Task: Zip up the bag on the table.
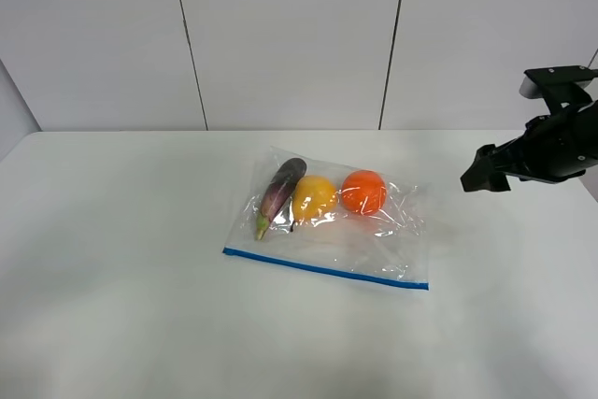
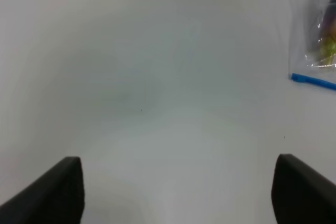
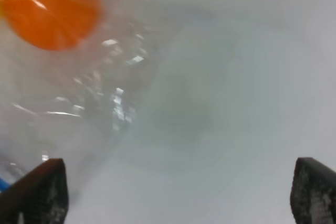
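Observation:
The clear bag (image 1: 336, 231) lies flat in the middle of the white table (image 1: 112, 287). It holds a purple eggplant (image 1: 281, 191), a yellow fruit (image 1: 314, 197) and an orange (image 1: 363, 192). Its blue zipper strip (image 1: 325, 269) runs along the near edge. My right gripper (image 1: 486, 178) hovers to the right of the bag, apart from it; in the right wrist view it (image 3: 176, 195) is open and empty, with the orange (image 3: 50, 9) ahead. My left gripper (image 2: 178, 192) is open and empty over bare table. The bag's corner (image 2: 317, 35) and strip end (image 2: 314, 81) show at that view's edge. The left arm is out of the exterior view.
A white panelled wall (image 1: 290, 35) stands behind the table's far edge. The black right arm (image 1: 561, 137) reaches in from the right edge. Bare tabletop surrounds the bag on all sides.

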Motion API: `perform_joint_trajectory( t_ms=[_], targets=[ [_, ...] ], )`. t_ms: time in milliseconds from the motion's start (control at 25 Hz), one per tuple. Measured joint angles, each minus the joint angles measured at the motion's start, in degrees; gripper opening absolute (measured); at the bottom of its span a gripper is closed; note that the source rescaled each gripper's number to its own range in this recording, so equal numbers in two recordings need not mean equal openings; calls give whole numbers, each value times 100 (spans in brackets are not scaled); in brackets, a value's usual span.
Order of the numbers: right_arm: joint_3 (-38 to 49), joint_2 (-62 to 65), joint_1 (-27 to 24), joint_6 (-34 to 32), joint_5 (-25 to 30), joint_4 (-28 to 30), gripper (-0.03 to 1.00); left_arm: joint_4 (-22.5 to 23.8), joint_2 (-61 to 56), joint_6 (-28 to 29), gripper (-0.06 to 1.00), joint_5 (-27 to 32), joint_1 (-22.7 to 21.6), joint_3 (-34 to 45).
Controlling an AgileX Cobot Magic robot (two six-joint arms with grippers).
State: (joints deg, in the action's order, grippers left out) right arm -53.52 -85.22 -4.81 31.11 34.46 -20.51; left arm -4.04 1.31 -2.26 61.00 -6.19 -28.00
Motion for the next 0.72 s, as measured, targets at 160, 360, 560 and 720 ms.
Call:
perform_joint_trajectory(
  t_ms=[160, 360, 560, 720],
  targets=[
    [0, 0, 0, -512, -202, 447, 100, 0, 0, 0, 85, 0, 0, 0],
    [0, 0, -36, -867, -252, 893, 100, 0, 0, 0, 85, 0, 0, 0],
    [0, 0, -473, -1362, -233, 1219, 100, 0, 0, 0, 85, 0, 0, 0],
    [0, 29, -840, -1621, -109, 1276, 100, 0, 0, 0, 85, 0, 0, 0]
  ],
)
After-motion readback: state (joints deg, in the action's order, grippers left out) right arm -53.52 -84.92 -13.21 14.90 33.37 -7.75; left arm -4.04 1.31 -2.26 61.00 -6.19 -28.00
